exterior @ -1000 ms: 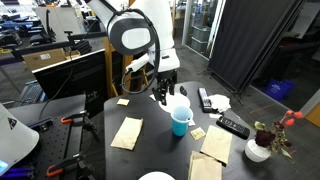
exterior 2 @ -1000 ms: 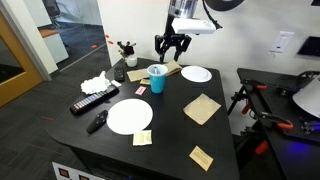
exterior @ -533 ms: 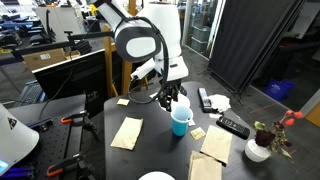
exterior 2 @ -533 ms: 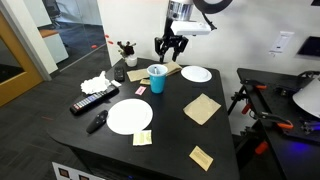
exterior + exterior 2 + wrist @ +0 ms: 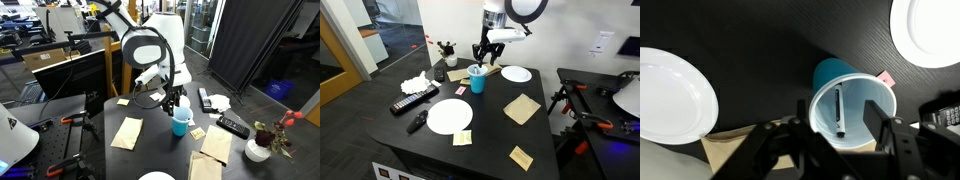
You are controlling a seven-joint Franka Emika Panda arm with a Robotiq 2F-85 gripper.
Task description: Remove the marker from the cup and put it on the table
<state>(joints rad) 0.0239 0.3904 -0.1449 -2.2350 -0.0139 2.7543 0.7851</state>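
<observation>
Marker (image 5: 839, 112) leans inside the cup (image 5: 868, 92), so the gripper (image 5: 177, 102), partly open and holding nothing, should go straight down and pinch its top softly.

White plate (image 5: 449, 116), black remote (image 5: 413, 101), tan paper (image 5: 522, 108), flower pot (image 5: 258, 150)

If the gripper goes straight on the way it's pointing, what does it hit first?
Likely the marker inside the cup right below the gripper; its open fingers may graze the rim, depth unclear.

Dark marker (image 5: 840, 112) leans inside the upright cyan cup (image 5: 868, 105) on the black table (image 5: 770, 50).
</observation>
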